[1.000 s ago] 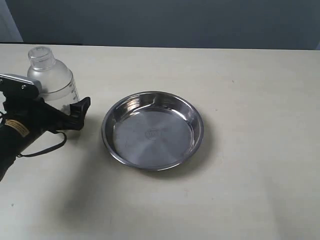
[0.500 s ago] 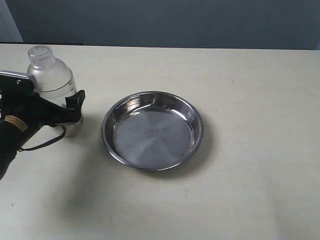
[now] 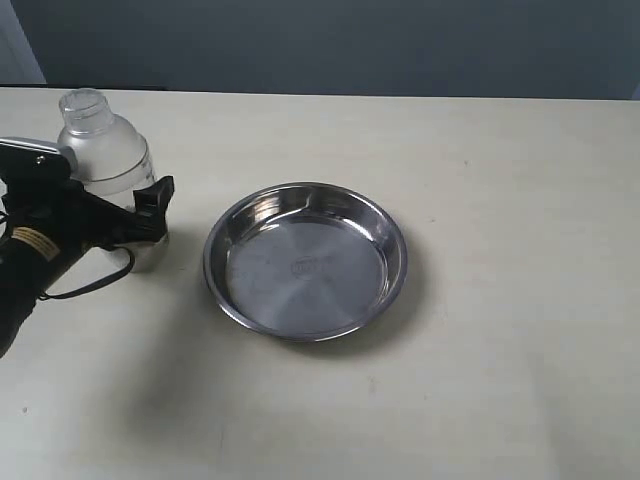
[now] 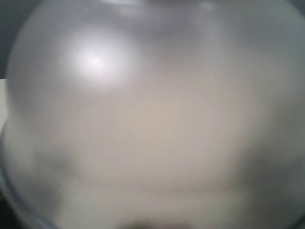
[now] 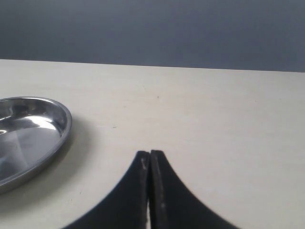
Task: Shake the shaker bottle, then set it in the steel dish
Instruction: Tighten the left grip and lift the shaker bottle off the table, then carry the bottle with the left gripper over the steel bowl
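The frosted shaker bottle (image 3: pixel 105 150) stands upright on the table at the far left, its clear cap on top. My left gripper (image 3: pixel 145 187) reaches in from the left edge and is still wide open around the bottle's lower body, just starting to close; the near black finger (image 3: pixel 155 203) is at the bottle's front, and the far finger is hidden behind it. In the left wrist view the bottle (image 4: pixel 152 119) fills the whole picture as a blur and hides the jaws. The steel dish (image 3: pixel 214 262) lies just right of the bottle with nothing in it; its rim (image 5: pixel 66 125) also shows in the right wrist view. My right gripper (image 5: pixel 150 153) is shut and holds nothing.
The pale table top (image 3: pixel 520 300) stretches to the right of the dish, and a dark wall runs behind the far edge. A black cable (image 3: pixel 85 287) loops under my left arm. My right arm does not appear in the exterior view.
My left gripper has slid in around the bottle, and its near finger has moved up against the bottle's side. The bottle has shifted very slightly right. The dish has not moved.
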You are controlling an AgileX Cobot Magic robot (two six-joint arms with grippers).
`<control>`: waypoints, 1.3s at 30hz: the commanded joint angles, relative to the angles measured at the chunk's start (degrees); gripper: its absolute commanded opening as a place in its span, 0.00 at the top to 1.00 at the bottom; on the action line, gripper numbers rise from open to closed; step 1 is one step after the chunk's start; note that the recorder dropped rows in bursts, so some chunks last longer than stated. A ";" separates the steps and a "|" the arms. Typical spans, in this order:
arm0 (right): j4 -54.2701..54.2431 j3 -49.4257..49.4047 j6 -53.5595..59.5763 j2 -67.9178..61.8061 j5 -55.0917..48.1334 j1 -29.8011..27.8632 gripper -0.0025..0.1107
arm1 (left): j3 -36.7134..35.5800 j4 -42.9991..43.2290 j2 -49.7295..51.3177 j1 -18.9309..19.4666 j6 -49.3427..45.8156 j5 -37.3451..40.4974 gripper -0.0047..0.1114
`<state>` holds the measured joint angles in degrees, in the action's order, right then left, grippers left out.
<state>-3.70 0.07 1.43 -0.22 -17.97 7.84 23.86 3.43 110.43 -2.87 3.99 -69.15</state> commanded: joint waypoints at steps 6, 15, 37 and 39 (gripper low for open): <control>0.15 -0.07 0.07 0.22 0.48 0.21 0.98 | 0.28 0.37 0.18 0.03 1.86 2.99 0.94; 0.15 -0.07 0.07 0.22 0.48 0.21 0.98 | 0.28 10.08 -1.81 0.03 10.27 -0.81 0.96; 0.15 -0.07 0.07 0.22 0.48 0.21 0.98 | 3.60 30.46 -38.42 -0.08 26.77 9.60 0.96; 0.15 -0.07 0.07 0.22 0.48 0.21 0.98 | 4.25 32.41 -40.18 -0.08 30.08 9.61 0.96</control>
<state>-3.70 0.07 1.43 -0.22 -17.97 7.84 26.79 32.04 73.14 -2.87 29.14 -57.16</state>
